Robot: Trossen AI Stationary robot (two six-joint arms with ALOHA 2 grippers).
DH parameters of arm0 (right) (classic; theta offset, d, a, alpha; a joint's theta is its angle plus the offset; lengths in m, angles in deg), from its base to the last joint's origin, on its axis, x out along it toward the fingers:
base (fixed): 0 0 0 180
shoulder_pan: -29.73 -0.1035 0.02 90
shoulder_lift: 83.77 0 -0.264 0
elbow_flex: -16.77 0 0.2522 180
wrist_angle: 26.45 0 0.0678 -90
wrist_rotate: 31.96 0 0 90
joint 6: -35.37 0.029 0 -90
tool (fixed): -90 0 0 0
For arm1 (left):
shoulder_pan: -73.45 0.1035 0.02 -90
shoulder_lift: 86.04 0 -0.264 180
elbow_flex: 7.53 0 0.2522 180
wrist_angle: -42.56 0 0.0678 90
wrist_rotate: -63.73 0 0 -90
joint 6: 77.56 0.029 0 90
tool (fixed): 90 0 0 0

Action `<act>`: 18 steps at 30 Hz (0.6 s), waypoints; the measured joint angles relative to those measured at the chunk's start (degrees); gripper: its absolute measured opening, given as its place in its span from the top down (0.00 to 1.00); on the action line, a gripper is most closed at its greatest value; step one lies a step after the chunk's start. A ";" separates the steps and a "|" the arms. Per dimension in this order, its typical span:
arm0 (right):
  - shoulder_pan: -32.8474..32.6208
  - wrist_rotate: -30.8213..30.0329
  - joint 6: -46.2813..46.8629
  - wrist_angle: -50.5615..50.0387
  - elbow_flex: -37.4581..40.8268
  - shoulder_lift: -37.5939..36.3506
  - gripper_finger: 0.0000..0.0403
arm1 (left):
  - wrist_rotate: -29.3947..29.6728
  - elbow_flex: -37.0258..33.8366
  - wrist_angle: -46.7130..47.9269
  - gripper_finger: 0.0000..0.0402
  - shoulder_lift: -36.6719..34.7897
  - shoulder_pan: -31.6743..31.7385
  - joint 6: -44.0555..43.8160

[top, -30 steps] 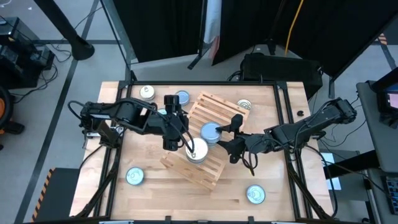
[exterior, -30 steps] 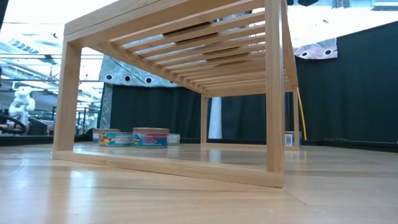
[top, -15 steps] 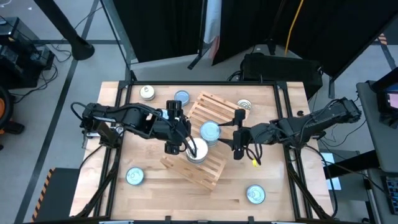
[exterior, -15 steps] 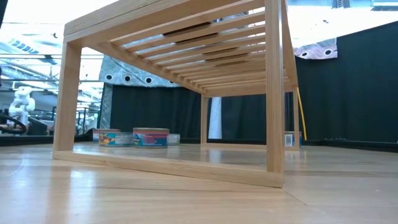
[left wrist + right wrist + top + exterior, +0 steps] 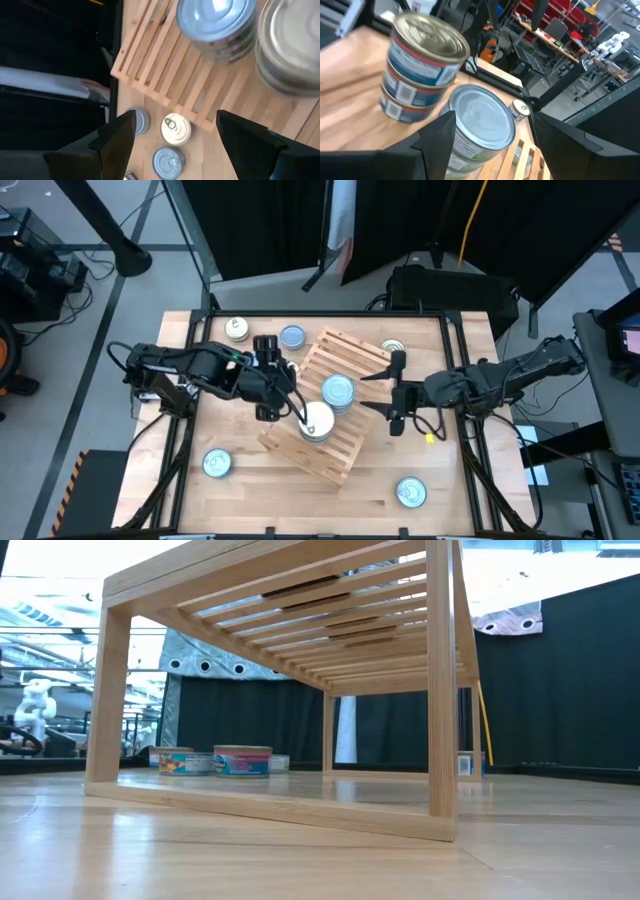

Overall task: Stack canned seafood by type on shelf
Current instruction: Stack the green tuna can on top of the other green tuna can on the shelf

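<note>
- High view: both grippers are seen drawn back since a moment ago, left gripper (image 5: 268,380) and right gripper (image 5: 395,393) with fingers apart, empty.
- Two stacks, silver-topped stack (image 5: 317,421) and blue-topped stack (image 5: 338,392), are left mid-frame on the shelf (image 5: 345,352) (loose tins remain).

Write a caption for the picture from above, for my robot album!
Two stacks of tins, blue-topped and silver-topped, sit on the shelf between two empty, open grippers, left and right.

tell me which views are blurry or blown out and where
Low view: the shelf is sharp, the room at upper left blown out white. Left wrist view: soft overall, glare on the blue-topped stack. Right wrist view: smeared at its left edge, the white-topped stack fairly clear. High view: evenly lit, no glare.
</note>
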 joint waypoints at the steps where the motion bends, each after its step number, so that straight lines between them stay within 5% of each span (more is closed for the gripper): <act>1: -0.37 -0.45 0.85 -0.21 0.01 -0.67 0.36 | 0.54 -0.72 -0.25 0.29 -0.74 0.36 0.02; 11: -4.09 -0.85 12.68 -4.87 0.00 -5.87 0.36 | 2.57 -12.83 -9.62 0.29 -13.09 8.97 1.62; 18: -4.49 -0.96 21.33 -10.29 0.00 -7.43 0.36 | -2.25 -27.50 -20.28 0.29 -22.86 12.14 -0.81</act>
